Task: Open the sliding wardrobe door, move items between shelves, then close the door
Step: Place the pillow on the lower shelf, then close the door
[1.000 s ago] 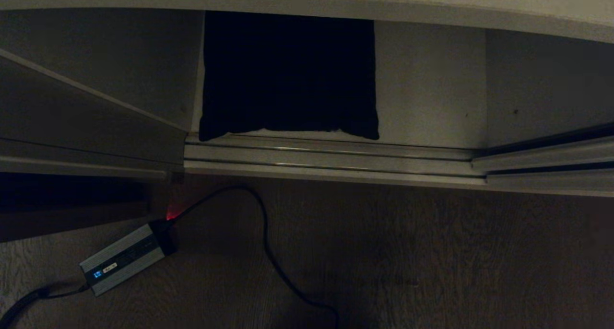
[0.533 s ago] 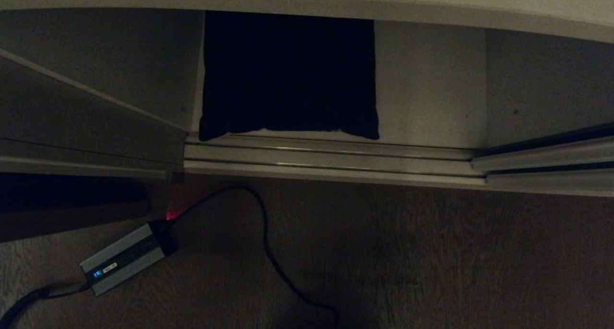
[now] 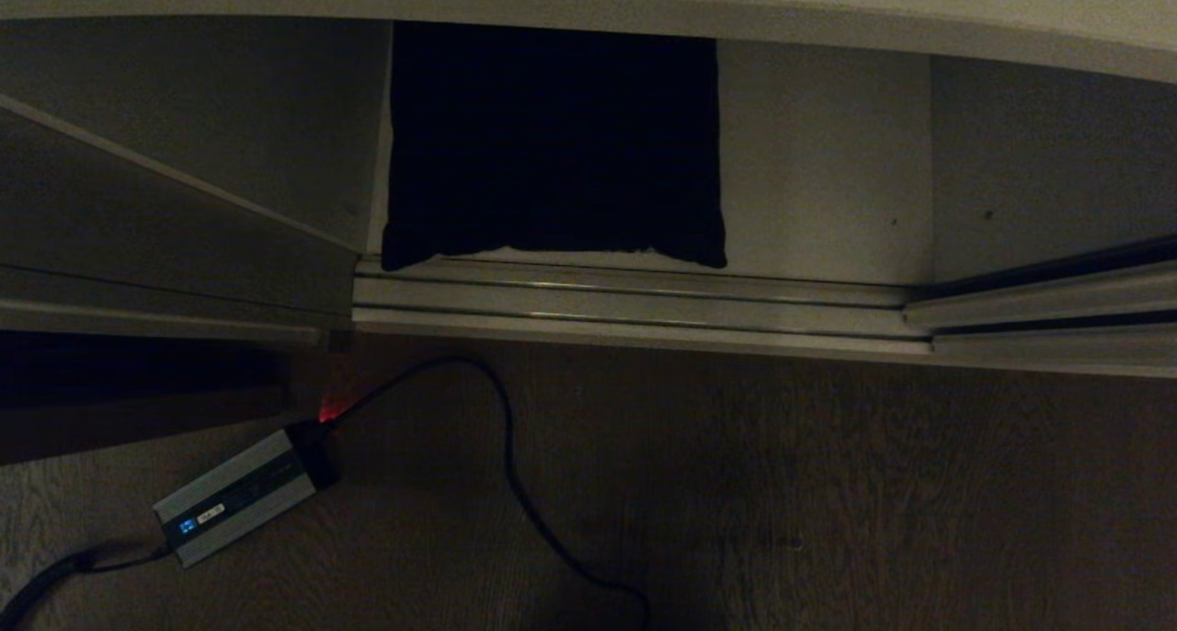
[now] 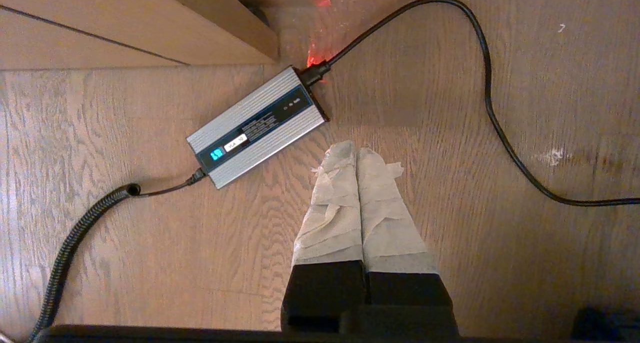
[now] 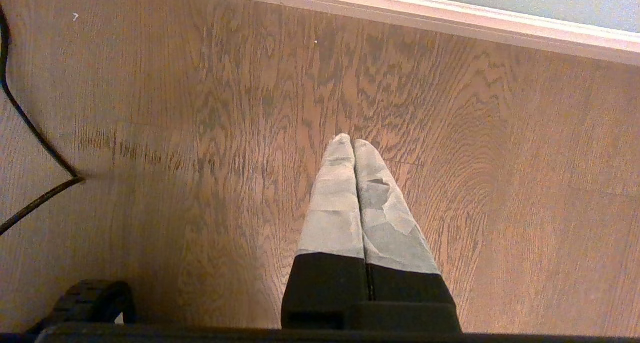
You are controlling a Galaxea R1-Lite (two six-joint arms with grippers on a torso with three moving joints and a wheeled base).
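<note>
My left gripper and right gripper hang closed, empty, above the wooden floor. The wardrobe is open with the square black-backed cushion on its white shelf (door presumably slid aside), so next I must reach in and grip it.

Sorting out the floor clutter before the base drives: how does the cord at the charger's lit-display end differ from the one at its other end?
The display-end cord is thick and ribbed, starting as a thin lead; the far-end cord is smooth and uniformly slim. The ribbed one curves off in a single arc; the smooth one loops widely across the floor. Both are black and plugged into the silver charger.
</note>
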